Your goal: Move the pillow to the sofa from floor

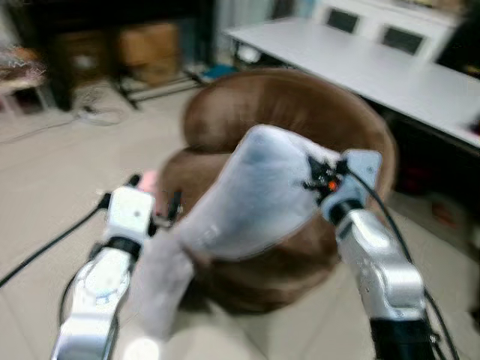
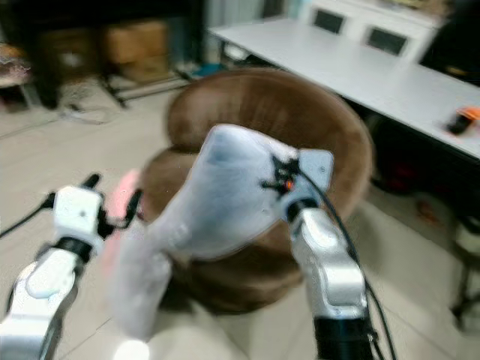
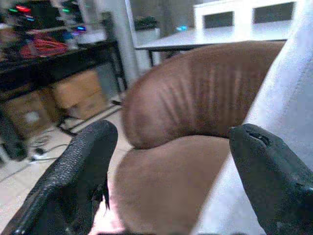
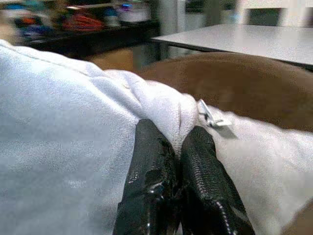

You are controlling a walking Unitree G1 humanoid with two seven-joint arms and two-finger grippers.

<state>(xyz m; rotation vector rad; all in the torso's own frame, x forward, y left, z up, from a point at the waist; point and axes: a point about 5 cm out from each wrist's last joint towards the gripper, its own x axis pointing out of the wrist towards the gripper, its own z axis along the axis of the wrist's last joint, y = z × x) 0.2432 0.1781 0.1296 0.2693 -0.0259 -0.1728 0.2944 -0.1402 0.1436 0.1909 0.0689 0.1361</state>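
The right gripper (image 4: 171, 161), pinched onto a fold of the grey pillow (image 1: 255, 195), hangs it seemingly over the brown sofa (image 1: 300, 105); the left gripper (image 3: 166, 161) gapes empty alongside.

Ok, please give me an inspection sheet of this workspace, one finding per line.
Surface: pale tiled floor.
Job's things: grey pillow lifted over the brown sofa.
Clutter: cardboard boxes under dark shelving.
Grippers: right gripper shut on a fold of the pillow; left gripper open beside the pillow.
Cables: black cables along both arms; cords on the floor.
Surroundings: long white table.
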